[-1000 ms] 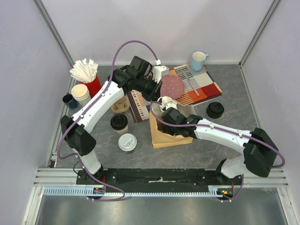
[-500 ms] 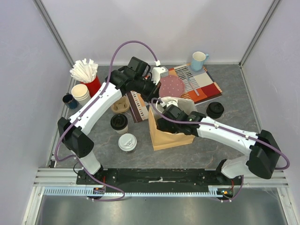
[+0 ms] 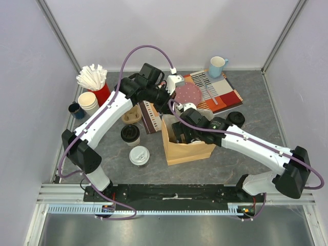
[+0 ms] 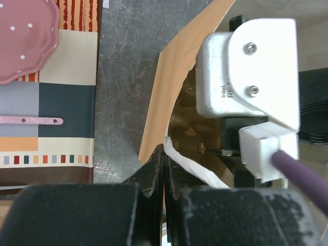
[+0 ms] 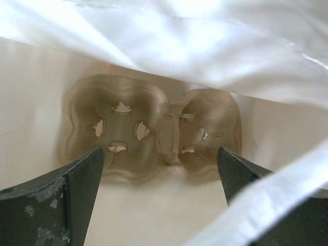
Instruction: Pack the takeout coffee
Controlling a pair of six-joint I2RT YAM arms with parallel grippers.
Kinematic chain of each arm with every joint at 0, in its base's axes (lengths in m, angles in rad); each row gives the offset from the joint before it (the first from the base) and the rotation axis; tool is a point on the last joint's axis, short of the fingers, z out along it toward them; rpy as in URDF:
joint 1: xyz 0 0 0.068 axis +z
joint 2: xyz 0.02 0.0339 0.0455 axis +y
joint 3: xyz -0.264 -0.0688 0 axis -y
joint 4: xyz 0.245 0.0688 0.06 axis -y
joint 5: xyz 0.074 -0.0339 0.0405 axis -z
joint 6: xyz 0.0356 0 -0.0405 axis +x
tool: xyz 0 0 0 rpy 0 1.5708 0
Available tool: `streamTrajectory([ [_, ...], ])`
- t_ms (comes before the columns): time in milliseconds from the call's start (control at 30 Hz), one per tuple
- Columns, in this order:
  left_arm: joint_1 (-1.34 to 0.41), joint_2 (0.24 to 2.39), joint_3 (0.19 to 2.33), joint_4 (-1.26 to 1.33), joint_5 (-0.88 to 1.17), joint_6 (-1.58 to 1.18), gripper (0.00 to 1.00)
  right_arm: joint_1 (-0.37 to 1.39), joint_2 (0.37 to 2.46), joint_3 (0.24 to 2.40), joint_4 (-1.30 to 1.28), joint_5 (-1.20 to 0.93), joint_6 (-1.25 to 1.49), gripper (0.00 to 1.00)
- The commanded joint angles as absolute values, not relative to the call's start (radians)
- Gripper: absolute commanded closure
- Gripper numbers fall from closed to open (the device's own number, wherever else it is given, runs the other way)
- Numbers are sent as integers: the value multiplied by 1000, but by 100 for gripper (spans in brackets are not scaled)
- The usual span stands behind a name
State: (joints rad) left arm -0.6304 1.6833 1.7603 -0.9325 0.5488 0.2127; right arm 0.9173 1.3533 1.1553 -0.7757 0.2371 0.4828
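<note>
Your R gripper (image 5: 159, 154) is down inside the brown paper bag (image 3: 188, 152), fingers spread wide apart w/ nothing between them. Directly under it, on the bag floor, lies a 2-well pulp cup carrier (image 5: 148, 128). A white crinkled sheet (image 5: 205, 41) hangs across the bag mouth above the fingers; can't tell if it's a liner or part of the bag.

Your L gripper (image 4: 164, 154) sits at the bag's back-left corner, fingers pressed together and pinching the rim right where the brown edge meets that white sheet.

The coffee is outside the bag. Both cups stand upright on the table (image 3: 241, 154), left of the bag, lids on. The cream cup w/ black lid (image 3: 130, 134) is near the bag's left wall. The black cup w/ white lid (image 3: 139, 156) is just beside it, toward the arm bases; can't tell if they touch.

A second pulp carrier (image 3: 132, 115) sits left of the bag's back corner, behind the cream cup. Behind the bag, a pink plate (image 3: 188, 95) lies on a striped placemat (image 3: 225, 97). A black round item (image 3: 235, 120) is right of the bag's back edge, and a light-blue mug (image 3: 217, 65) is well behind the bag. Far left of the bag are a red holder of white straws (image 3: 95, 79), a stack of lidless cups (image 3: 88, 101) and a dark-blue mug (image 3: 76, 109).
</note>
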Motion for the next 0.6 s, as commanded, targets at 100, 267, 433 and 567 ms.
streamTrajectory([
  [100, -635, 1654, 1767, -957, 515, 275, 98, 920, 1287, 1264, -859, 271, 477, 2],
  [267, -635, 1655, 1773, -956, 499, 279, 98, 919, 1232, 1289, -884, 302, 480, 2],
  [433, -634, 1647, 1773, -956, 489, 284, 98, 920, 1195, 1316, -916, 284, 457, 2],
  [567, -635, 1648, 1770, -956, 479, 290, 98, 920, 1166, 1368, -933, 232, 425, 2],
])
